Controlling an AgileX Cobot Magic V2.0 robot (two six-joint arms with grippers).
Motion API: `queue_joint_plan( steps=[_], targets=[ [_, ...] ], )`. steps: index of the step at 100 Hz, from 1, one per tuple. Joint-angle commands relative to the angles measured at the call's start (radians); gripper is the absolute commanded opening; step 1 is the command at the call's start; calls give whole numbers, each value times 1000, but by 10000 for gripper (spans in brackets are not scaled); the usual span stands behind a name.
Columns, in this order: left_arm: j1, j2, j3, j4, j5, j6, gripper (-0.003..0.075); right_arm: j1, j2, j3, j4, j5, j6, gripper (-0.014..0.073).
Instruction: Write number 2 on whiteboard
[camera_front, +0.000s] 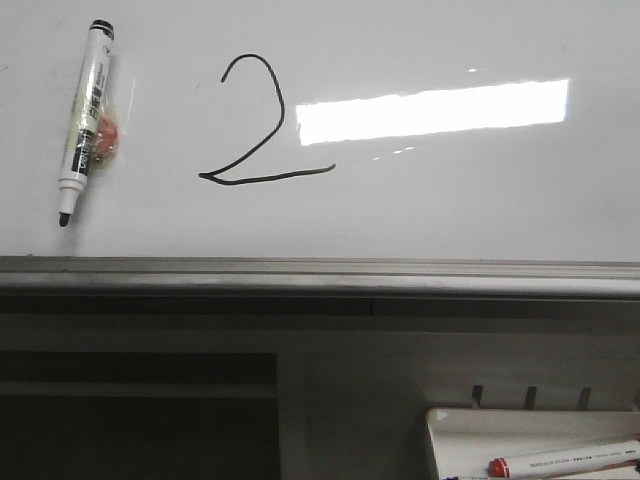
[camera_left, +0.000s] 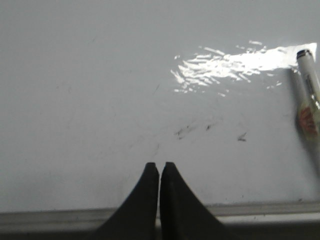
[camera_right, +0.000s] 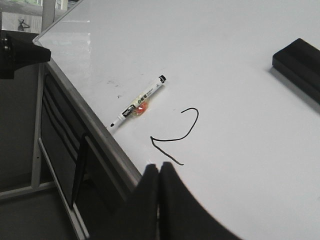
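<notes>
One whiteboard (camera_front: 420, 220) fills the front view, glossy, with one bright rectangular reflection (camera_front: 432, 110) on its upper right and one grey rail (camera_front: 320, 275) running along its lower edge. Faint dark smudges (camera_left: 192, 130) show on the board in the left wrist view. One black block (camera_right: 299, 62) sits on the board far from the rail, seen only in the right wrist view; what it is I cannot tell. Below the rail at the right, one small white tray (camera_front: 445, 440) holds one red-capped marker (camera_front: 565, 459). That makes two markers: the other, a black marker (camera_front: 85, 120), lies uncapped on the board's left side, tip toward the rail, with an orange patch under its barrel. Just beside it, to the right, there's one 2 (camera_front: 262, 125), a thin black stroke with a hooked top and a long base line, its base ending just below the reflection's left end. Two grippers: the left gripper (camera_left: 159, 167) has its fingers pressed together on nothing, over the rail. The right gripper (camera_right: 159, 169) is likewise closed and empty, near the base of the 2.
</notes>
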Motion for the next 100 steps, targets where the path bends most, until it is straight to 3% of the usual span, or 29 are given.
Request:
queue_joint_plan(
  steps=[1,4,18,100],
  targets=[
    [7,-36,29,-18,-77,2,-20,-5,9,-24,-13,-80,-6,-60],
    [7,-48,23,-25,15,2,-20,-5,9,-24,-13,-80,-6,-60],
    [7,-44,25,-22,184,2,-20,-5,9,-24,-13,-80,-6,-60],
    [7,-44,25,-22,166,2,-20,-5,9,-24,-13,-80,-6,-60]
  ],
)
